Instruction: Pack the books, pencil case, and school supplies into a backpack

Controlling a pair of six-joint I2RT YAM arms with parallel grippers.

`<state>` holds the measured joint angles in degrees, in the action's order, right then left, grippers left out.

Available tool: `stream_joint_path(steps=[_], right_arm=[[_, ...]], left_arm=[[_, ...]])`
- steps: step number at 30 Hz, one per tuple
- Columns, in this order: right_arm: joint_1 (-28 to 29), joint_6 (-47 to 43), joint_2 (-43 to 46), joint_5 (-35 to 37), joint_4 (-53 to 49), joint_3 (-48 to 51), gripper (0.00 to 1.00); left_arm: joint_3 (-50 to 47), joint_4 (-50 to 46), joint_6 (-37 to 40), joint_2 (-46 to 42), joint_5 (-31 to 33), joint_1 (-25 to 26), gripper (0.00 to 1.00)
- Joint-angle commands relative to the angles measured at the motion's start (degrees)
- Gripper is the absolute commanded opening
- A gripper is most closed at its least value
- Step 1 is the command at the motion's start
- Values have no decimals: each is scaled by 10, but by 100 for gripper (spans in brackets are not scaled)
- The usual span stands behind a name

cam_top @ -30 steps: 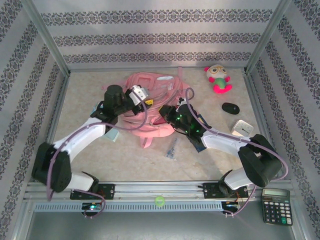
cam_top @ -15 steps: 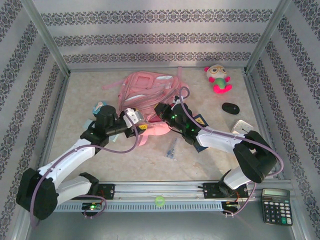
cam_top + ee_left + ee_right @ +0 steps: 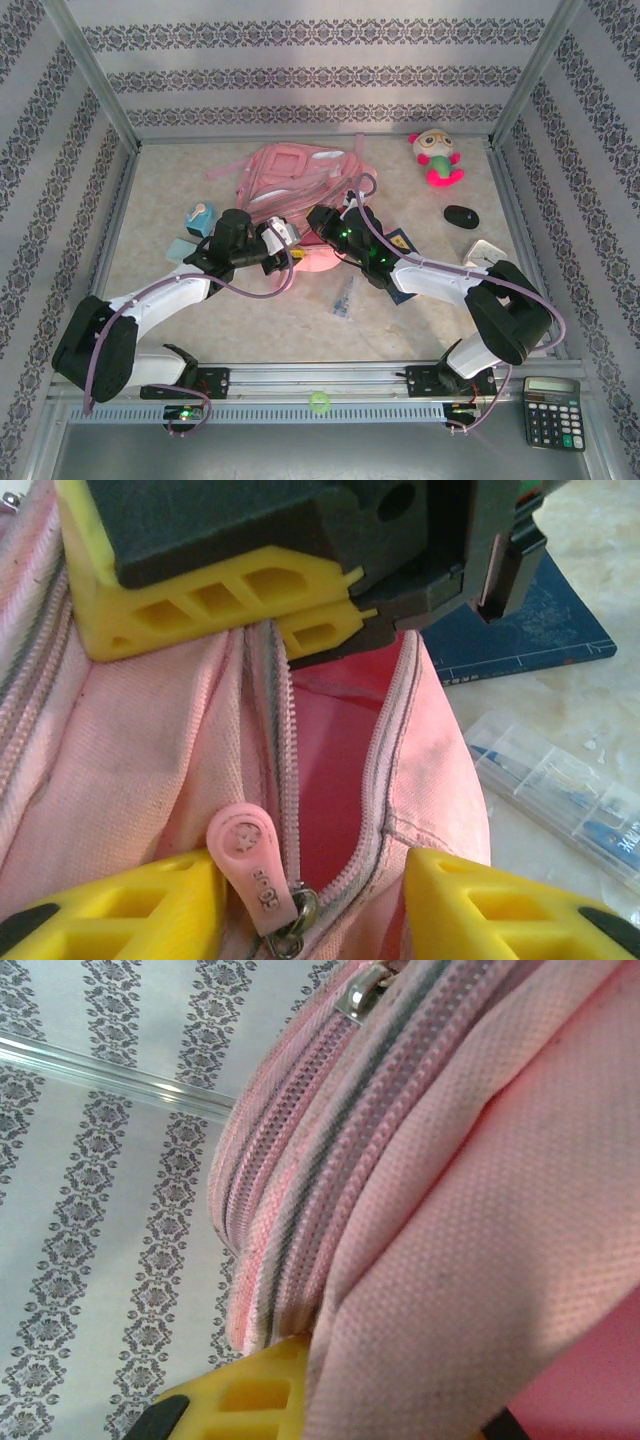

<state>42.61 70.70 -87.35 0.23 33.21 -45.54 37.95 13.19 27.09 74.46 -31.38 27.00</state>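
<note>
- Left gripper spreads its yellow fingers wide, its arm stretched forward with the elbow bent.
- Right gripper, directly ahead of the left one's fingertips, pinches the backpack edge, its arm angled inward.

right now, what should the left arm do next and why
Probably shut the left jaws on the pink zipper pull lying between them and draw it along: the backpack is only partly unzipped, and the right jaws pinch its edge.
</note>
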Motion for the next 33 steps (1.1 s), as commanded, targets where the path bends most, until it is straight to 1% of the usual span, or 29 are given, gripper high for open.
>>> stream_joint_path(steps=[1, 3, 7, 13, 17, 19, 24, 28, 33], right_arm=[[11, -17, 4, 5, 56, -30, 0], [10, -20, 6, 7, 55, -30, 0], [8, -21, 9, 11, 50, -27, 0], [2, -21, 15, 14, 49, -21, 0], [-5, -24, 26, 17, 47, -12, 0], [-9, -24, 34, 16, 47, -5, 0], [-24, -31, 55, -8, 50, 12, 0], [-43, -40, 71, -68, 63, 20, 0], [-70, -40, 87, -156, 76, 24, 0]], left_arm=[[17, 61, -16, -1, -16, 13, 36], [12, 62, -18, -8, -17, 14, 25], [2, 53, -22, -29, -11, 14, 16], [-17, 44, -45, -62, 11, 14, 4], [-31, 47, -75, -84, 43, 14, 2], [-40, 47, -93, -98, 79, 14, 0], [-64, 59, -136, -133, 191, 14, 0], [-81, 79, -163, -149, 276, 13, 0], [-89, 110, -176, -138, 341, 11, 0]])
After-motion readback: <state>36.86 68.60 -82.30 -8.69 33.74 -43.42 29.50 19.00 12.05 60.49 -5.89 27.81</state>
